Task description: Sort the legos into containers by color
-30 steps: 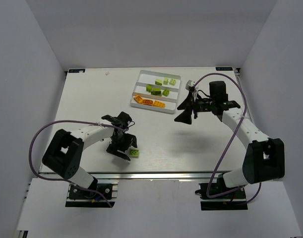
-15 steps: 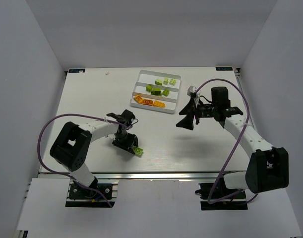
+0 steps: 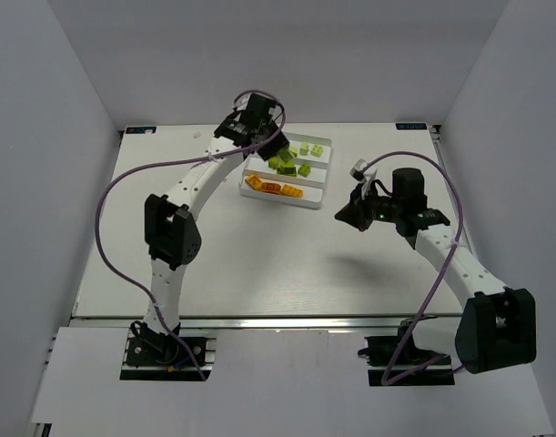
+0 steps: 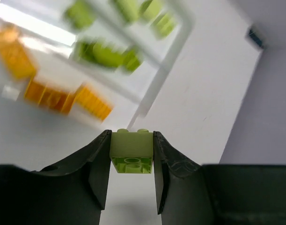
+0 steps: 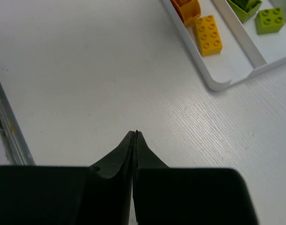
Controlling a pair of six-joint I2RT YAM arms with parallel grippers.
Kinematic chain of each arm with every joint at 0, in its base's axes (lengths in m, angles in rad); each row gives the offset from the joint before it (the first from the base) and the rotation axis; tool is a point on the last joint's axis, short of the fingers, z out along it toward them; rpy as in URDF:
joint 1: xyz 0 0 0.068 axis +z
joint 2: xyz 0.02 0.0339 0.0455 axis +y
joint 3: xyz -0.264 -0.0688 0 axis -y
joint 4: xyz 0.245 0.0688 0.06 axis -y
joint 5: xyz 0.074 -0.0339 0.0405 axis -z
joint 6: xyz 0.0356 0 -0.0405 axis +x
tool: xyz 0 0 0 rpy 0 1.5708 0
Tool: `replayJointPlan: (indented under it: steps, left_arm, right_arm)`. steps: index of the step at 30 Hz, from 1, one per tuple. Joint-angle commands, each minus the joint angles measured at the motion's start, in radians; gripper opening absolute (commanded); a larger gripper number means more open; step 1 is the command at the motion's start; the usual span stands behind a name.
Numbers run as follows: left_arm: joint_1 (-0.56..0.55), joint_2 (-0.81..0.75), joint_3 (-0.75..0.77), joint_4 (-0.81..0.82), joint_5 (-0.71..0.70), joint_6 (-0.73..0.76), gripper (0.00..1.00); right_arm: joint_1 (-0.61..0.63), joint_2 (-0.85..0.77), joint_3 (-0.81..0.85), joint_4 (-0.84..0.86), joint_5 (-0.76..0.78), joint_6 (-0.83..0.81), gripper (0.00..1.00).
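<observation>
The flat white table (image 3: 168, 218) spreads wide; at its far middle sits the white rectangular plastic tray (image 3: 315, 197), three slots side by side, their long axis running left to right. The left arm reaches right across, and the left gripper (image 4: 131, 139) hangs over the tray's far-left corner, pinching one lime green studded plastic brick (image 4: 131, 154) between its fingers (image 4: 101, 157). The right gripper (image 5: 135, 136) waits just off the tray's right side with fingertips pressed together and nothing between them; the left is plainly the nearer hand.

The relation that counts: the green slots lie to the right of the held brick and a little nearer; the small lime green bricks (image 3: 288, 164) fill the middle and far slots, while the small orange bricks (image 3: 274, 188) line the near slot, so my read is a short shift to the far slot before letting go.

The held brick is short and squat; studs point away from the wrist camera, and its hollow underside faces it. The tray beneath shows only as a blur there.
</observation>
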Motion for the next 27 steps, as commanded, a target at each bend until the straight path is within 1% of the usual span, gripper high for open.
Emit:
replayJointPlan:
  steps: [1, 2, 3, 5, 6, 8, 9, 11, 12, 15, 19, 20, 22, 23, 24, 25, 26, 27]
  left_arm:
    - [0.057, 0.164, 0.264, 0.028, -0.093, 0.172, 0.00]
    - [0.069, 0.194, 0.312, 0.065, -0.084, 0.166, 0.00]
    - [0.080, 0.205, 0.290, 0.159, -0.082, 0.156, 0.00]
    - [0.100, 0.205, 0.192, 0.270, -0.097, 0.125, 0.00]
    - [0.115, 0.208, 0.171, 0.348, -0.103, 0.114, 0.00]
    - [0.127, 0.241, 0.171, 0.409, -0.110, 0.097, 0.00]
    - [0.138, 0.261, 0.185, 0.467, -0.110, 0.100, 0.00]
    - [0.149, 0.326, 0.226, 0.507, -0.104, 0.096, 0.02]
    - [0.149, 0.346, 0.258, 0.572, -0.064, 0.096, 0.02]
    - [0.158, 0.395, 0.279, 0.678, -0.038, 0.070, 0.05]
    - [0.169, 0.430, 0.279, 0.700, -0.035, 0.030, 0.10]
    - [0.178, 0.441, 0.279, 0.697, -0.036, 0.019, 0.15]
    - [0.178, 0.449, 0.266, 0.703, -0.028, 0.010, 0.20]
    - [0.178, 0.456, 0.268, 0.703, -0.021, -0.001, 0.33]
    - [0.187, 0.467, 0.274, 0.700, -0.013, -0.004, 0.44]
    - [0.187, 0.472, 0.274, 0.702, -0.005, -0.007, 0.51]
    - [0.187, 0.473, 0.274, 0.712, 0.010, -0.007, 0.61]
    - [0.187, 0.475, 0.276, 0.713, 0.015, -0.009, 0.65]
  right_arm:
    - [-0.004, -0.053, -0.032, 0.071, 0.085, 0.047, 0.00]
    - [-0.006, -0.071, -0.042, 0.080, 0.086, 0.051, 0.00]
    - [-0.006, -0.082, -0.062, 0.087, 0.091, 0.056, 0.00]
    - [-0.007, -0.108, -0.079, 0.100, 0.100, 0.068, 0.00]
    - [-0.006, -0.116, -0.094, 0.104, 0.106, 0.070, 0.00]
    - [-0.007, -0.140, -0.110, 0.107, 0.114, 0.071, 0.00]
    - [-0.006, -0.146, -0.116, 0.111, 0.120, 0.070, 0.00]
    - [-0.009, -0.162, -0.139, 0.114, 0.122, 0.071, 0.00]
    - [-0.007, -0.166, -0.144, 0.112, 0.120, 0.073, 0.00]
    - [-0.006, -0.174, -0.167, 0.114, 0.117, 0.091, 0.00]
    - [-0.006, -0.177, -0.190, 0.126, 0.114, 0.120, 0.00]
    - [-0.006, -0.175, -0.194, 0.129, 0.116, 0.123, 0.00]
    - [-0.004, -0.172, -0.196, 0.132, 0.114, 0.126, 0.00]
    - [-0.006, -0.171, -0.193, 0.134, 0.113, 0.126, 0.00]
    - [-0.010, -0.168, -0.191, 0.137, 0.112, 0.126, 0.02]
    - [-0.006, -0.163, -0.188, 0.137, 0.112, 0.120, 0.12]
    - [-0.006, -0.160, -0.185, 0.134, 0.108, 0.114, 0.20]
    - [-0.004, -0.157, -0.179, 0.129, 0.105, 0.108, 0.35]
